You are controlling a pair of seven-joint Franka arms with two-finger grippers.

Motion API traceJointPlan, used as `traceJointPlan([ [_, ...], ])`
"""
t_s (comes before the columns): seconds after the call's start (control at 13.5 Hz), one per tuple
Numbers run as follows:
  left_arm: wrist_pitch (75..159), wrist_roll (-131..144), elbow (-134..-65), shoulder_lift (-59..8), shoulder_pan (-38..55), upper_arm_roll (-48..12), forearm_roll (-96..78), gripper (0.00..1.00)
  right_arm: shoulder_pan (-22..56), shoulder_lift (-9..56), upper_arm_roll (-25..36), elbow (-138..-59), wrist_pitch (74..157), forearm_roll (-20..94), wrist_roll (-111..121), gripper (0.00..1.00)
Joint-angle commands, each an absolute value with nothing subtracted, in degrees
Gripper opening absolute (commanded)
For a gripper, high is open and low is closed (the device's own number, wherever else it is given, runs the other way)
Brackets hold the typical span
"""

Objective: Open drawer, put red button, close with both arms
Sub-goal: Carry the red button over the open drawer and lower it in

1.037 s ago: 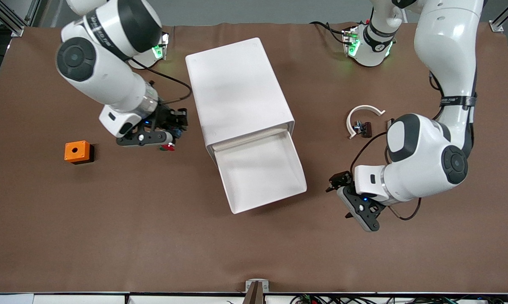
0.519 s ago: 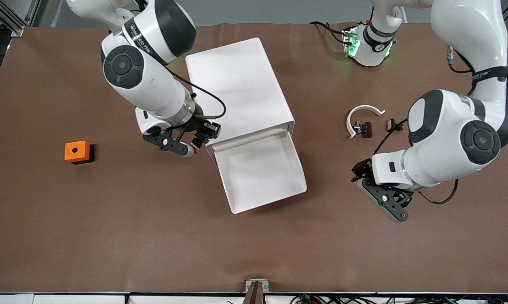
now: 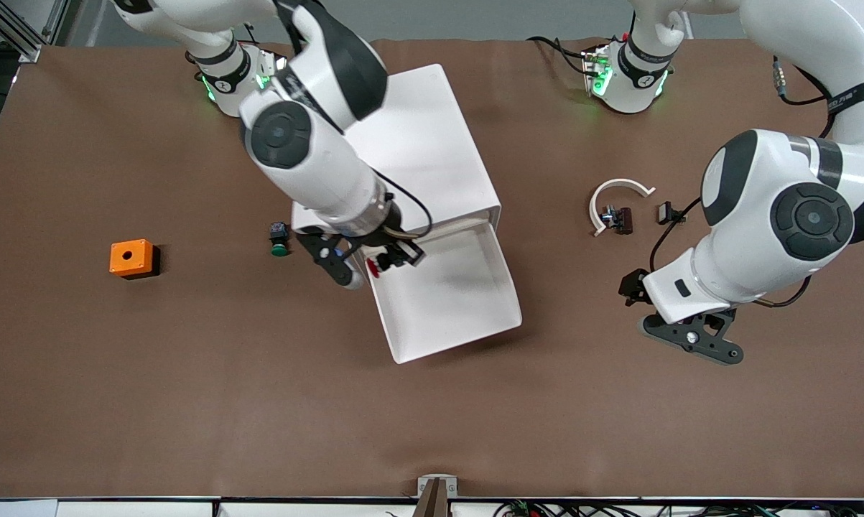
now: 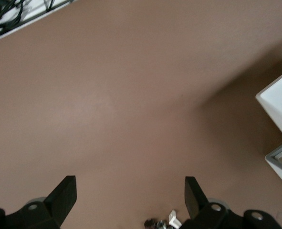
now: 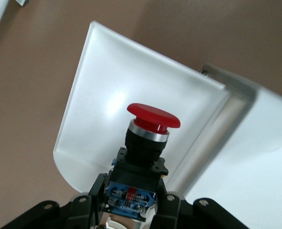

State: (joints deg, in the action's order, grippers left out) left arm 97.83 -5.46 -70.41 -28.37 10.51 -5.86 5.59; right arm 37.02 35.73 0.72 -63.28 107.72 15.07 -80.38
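The white cabinet [image 3: 403, 136] stands mid-table with one drawer [image 3: 453, 305] pulled out toward the front camera. My right gripper [image 3: 374, 264] hangs over the drawer's corner nearest the right arm's end, shut on the red button [image 3: 373, 269]. In the right wrist view the red button [image 5: 152, 116] stands cap-up, its black body clamped in the right gripper [image 5: 131, 198], with the drawer's bare floor [image 5: 100, 100] below. My left gripper [image 3: 694, 343] is open over bare table toward the left arm's end. The left wrist view shows the left gripper [image 4: 130, 198] holding nothing.
A green-capped button [image 3: 279, 241] lies on the table beside the cabinet, toward the right arm's end. An orange cube [image 3: 131, 258] sits farther that way. A white curved piece [image 3: 618, 192] and small black parts [image 3: 620, 217] lie toward the left arm's end.
My right arm has carried the red button from beside the green button to over the open drawer's corner. My left arm has drawn away from the drawer toward its own end, still open.
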Motion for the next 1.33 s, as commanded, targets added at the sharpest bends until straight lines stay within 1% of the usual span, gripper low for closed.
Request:
traceJointPlan([
  [0.0, 91.6, -4.2, -72.3, -23.7, 9.5, -5.8, 6.9, 1.00, 40.2, 42.4, 3.5, -55.4, 107.2, 15.4, -85.1, 0.00],
  [0.22, 89.5, -4.1, -72.4, -21.7, 7.0, -5.8, 6.2, 1.00, 43.6, 46.7, 7.0, -52.8, 109.1, 15.4, -88.3, 0.00],
  [0.74, 89.0, -0.6, -73.0, -17.5, 3.7, -6.2, 6.2, 1.00, 46.8, 51.9, 10.2, -52.4, 113.7, 15.1, -88.9, 0.00],
  [0.89, 89.9, -0.6, -75.7, -15.5, 3.6, -6.1, 6.2, 1.00, 47.4, 52.6, 10.6, -52.4, 114.3, 15.1, -88.9, 0.00],
  [1.04, 92.8, -0.6, -78.8, -13.5, 3.1, -6.1, 6.2, 1.00, 47.3, 52.8, 10.7, -52.4, 115.0, 15.0, -88.9, 0.00],
  [1.26, 94.8, -0.5, -79.8, -13.6, 3.1, -6.3, 6.2, 1.00, 47.1, 53.9, 10.7, -52.5, 118.2, 15.0, -88.9, 0.00],
])
